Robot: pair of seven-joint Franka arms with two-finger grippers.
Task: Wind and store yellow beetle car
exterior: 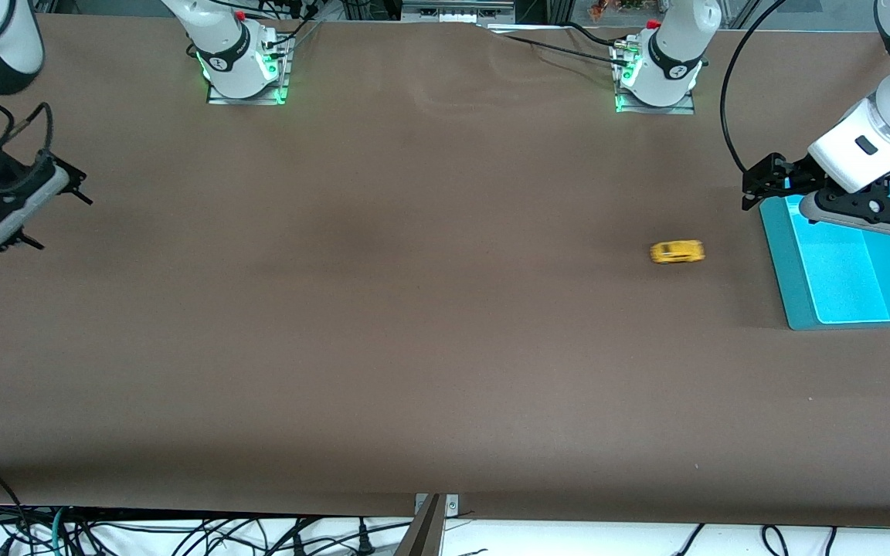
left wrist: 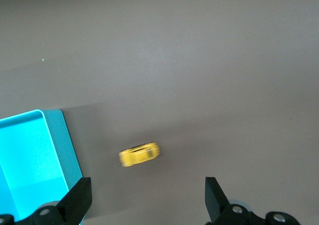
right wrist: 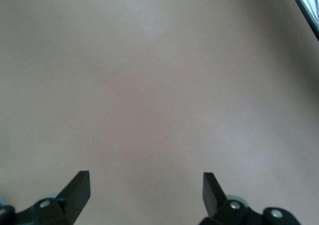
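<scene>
The yellow beetle car (exterior: pixel 677 252) stands on its wheels on the brown table, beside the teal tray (exterior: pixel 796 297) on the side toward the right arm's end. In the left wrist view the car (left wrist: pixel 139 154) looks smeared and lies ahead of the fingers, apart from them. My left gripper (exterior: pixel 861 220) hangs open and empty over the tray's farther end; it also shows in the left wrist view (left wrist: pixel 148 201). My right gripper (exterior: pixel 52 218) moves open and empty over bare table at the right arm's end; it also shows in the right wrist view (right wrist: pixel 146 195).
The teal tray (left wrist: pixel 60 140) is shallow, with a bright cyan floor and nothing in it. The two arm bases (exterior: pixel 244 66) (exterior: pixel 657 73) stand along the table's farther edge. Cables hang below the table's near edge.
</scene>
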